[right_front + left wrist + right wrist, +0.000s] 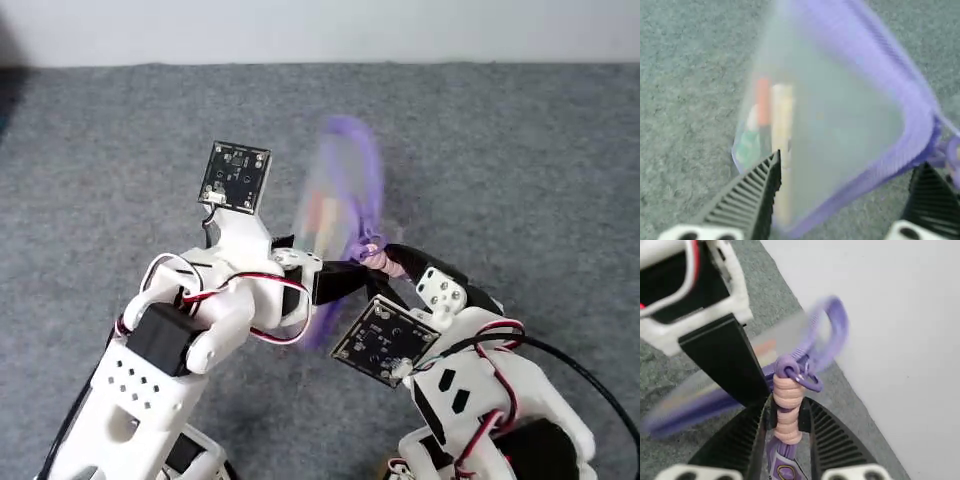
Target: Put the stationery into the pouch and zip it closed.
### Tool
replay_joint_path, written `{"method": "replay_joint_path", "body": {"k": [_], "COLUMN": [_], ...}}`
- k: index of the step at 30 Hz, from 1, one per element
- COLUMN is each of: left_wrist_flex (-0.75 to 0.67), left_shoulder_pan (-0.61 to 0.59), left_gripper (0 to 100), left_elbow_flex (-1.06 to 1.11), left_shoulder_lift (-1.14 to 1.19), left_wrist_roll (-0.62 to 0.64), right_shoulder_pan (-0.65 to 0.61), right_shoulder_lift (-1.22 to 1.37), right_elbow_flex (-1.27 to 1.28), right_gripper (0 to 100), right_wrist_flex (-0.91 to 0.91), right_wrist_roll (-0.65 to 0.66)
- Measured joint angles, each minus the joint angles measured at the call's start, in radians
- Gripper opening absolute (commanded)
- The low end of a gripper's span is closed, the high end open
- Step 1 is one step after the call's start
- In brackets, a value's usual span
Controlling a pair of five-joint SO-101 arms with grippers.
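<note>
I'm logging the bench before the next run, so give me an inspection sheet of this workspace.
Surface: grey carpet-like mat.
Job's things: purple-edged pouch between the grippers, stationery inside; zip state unclear.
Clutter: nothing seen.
Grippers: right gripper shut on pink zipper pull; left gripper open, pouch edge between its fingers.
Cables: red, white and black wires on both arms; black cable by the right arm.
Surroundings: white wall.

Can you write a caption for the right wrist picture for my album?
The right gripper pinches the pink coiled pull on the purple pouch.
</note>
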Motion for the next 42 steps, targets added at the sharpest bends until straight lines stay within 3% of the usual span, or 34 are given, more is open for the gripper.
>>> {"method": "replay_joint_path", "body": {"k": [4, 11, 21, 25, 35, 42], "left_wrist_flex": [-0.009, -0.015, 0.04, 0.103, 0.207, 0.256], "left_shoulder_pan": [-0.029, -0.055, -0.055, -0.055, -0.072, -0.074], "left_gripper": [38, 29, 22, 20, 14, 18], "left_elbow_flex": [0.009, 0.048, 0.057, 0.046, -0.012, -0.012], "left_shoulder_lift": [0.0, -0.014, -0.015, -0.015, -0.002, -0.041], "left_wrist_roll": [0.0, 0.003, -0.176, -0.239, -0.397, -0.442], "right_shoulder_pan": [-0.005, -0.02, -0.018, 0.037, 0.068, 0.068], "right_shoulder_lift": [0.002, 0.014, 0.014, 0.014, -0.003, -0.003], "right_elbow_flex": [0.0, 0.0, 0.0, 0.0, 0.0, 0.0], "right_gripper": [0.8, 0.8, 0.8, 0.8, 0.8, 0.8], "right_wrist_flex": [0.0, 0.0, -0.048, -0.049, 0.023, 0.023], "right_wrist_roll": [0.0, 0.0, 0.0, 0.0, 0.0, 0.0]}}
